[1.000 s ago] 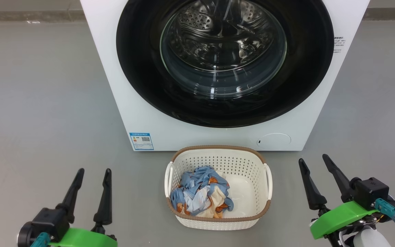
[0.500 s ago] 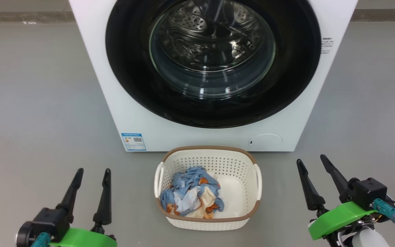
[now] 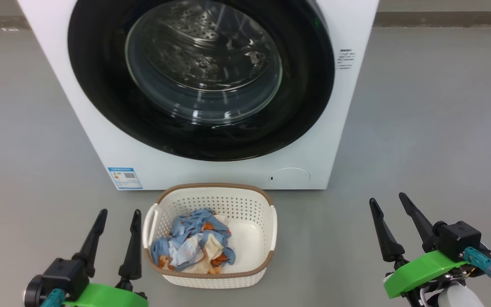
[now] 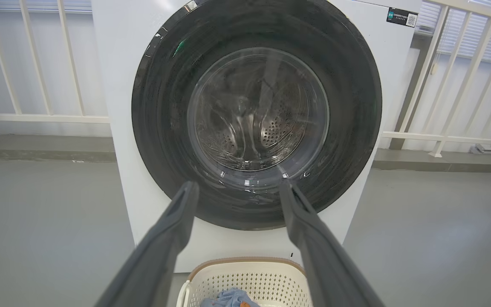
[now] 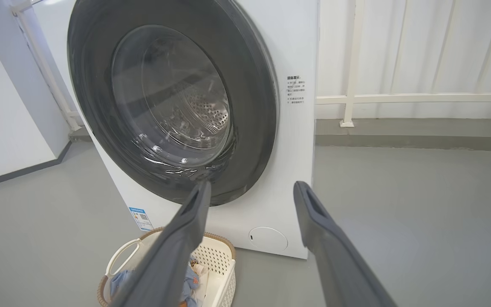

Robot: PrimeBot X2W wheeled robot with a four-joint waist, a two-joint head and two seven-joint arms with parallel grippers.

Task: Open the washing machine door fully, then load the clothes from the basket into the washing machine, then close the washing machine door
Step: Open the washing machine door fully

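Note:
The white washing machine (image 3: 228, 170) stands before me with its round black door (image 3: 96, 85) shut against the front; the steel drum shows through the glass window (image 3: 205, 72). On the floor in front sits the cream basket (image 3: 211, 194) with light blue and orange clothes (image 3: 192, 247) heaped in its left half. My left gripper (image 3: 119, 213) is open just left of the basket, holding nothing. Well to the basket's right, my right gripper (image 3: 388, 200) is open and holds nothing either. The door (image 4: 356, 106) and basket (image 4: 249, 273) appear in the left wrist view, and again the door (image 5: 258, 106) and basket (image 5: 215, 260) in the right wrist view.
Grey floor (image 3: 433, 128) spreads on both sides of the machine. A blue sticker (image 3: 125, 178) and a round flap (image 3: 290, 177) sit low on its front. White railings (image 4: 441, 85) run along the wall behind.
The whole head view has shifted, so the machine and basket now sit further left in the picture; I moved sideways to the right. Both grippers keep their pose and stay open.

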